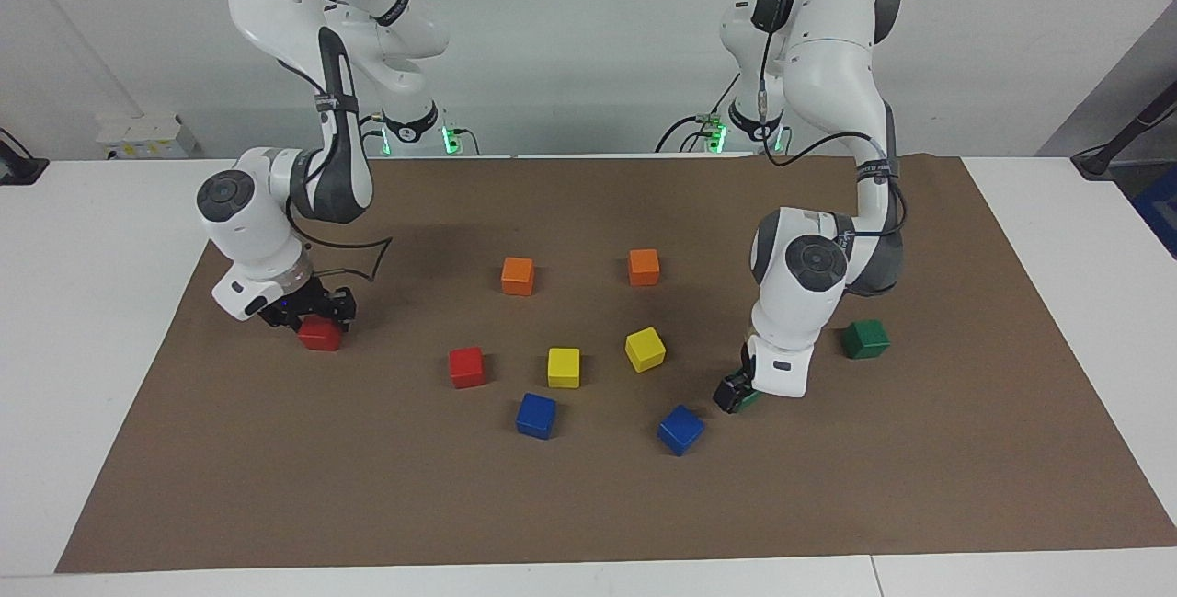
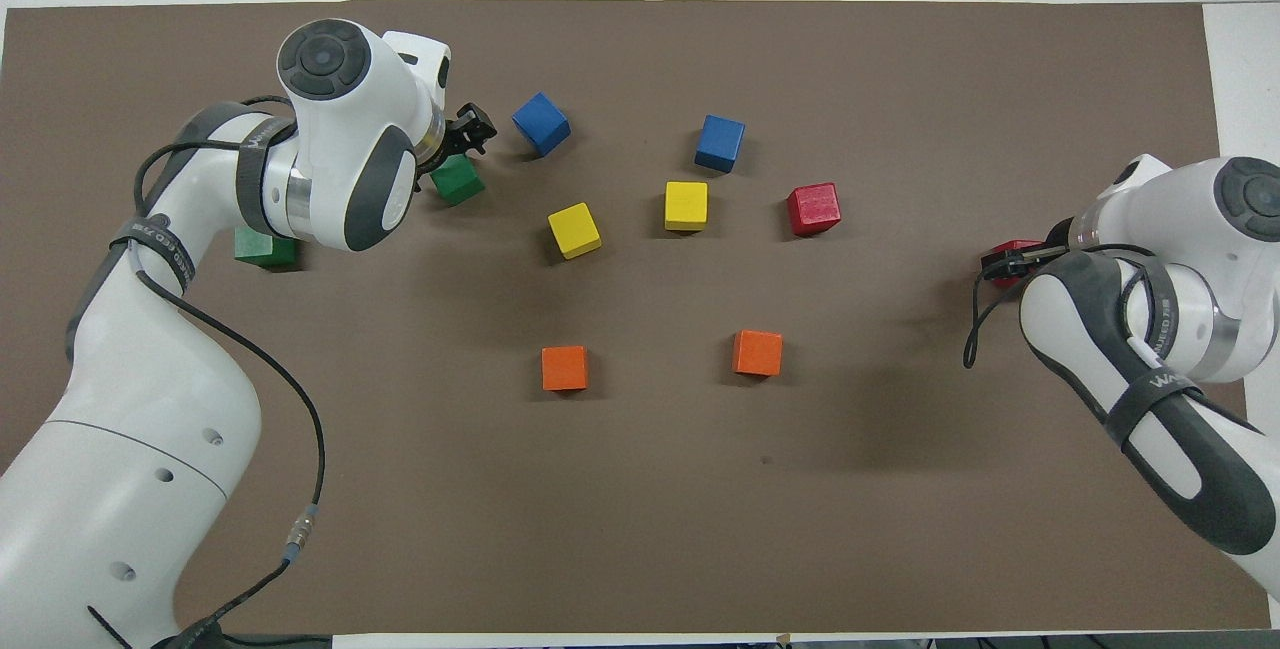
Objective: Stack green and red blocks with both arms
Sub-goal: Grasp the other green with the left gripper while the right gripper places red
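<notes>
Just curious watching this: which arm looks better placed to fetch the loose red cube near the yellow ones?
Probably the right. Its end effector is down at a red cube, beside the loose red cube; the left end effector is at a green cube.

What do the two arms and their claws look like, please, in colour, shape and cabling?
Both the left arm and the right arm are bulky white jointed shells with dark grey joint caps and bands, and with loose black cables. Each ends in a small black two-finger claw: left claw, right claw.
</notes>
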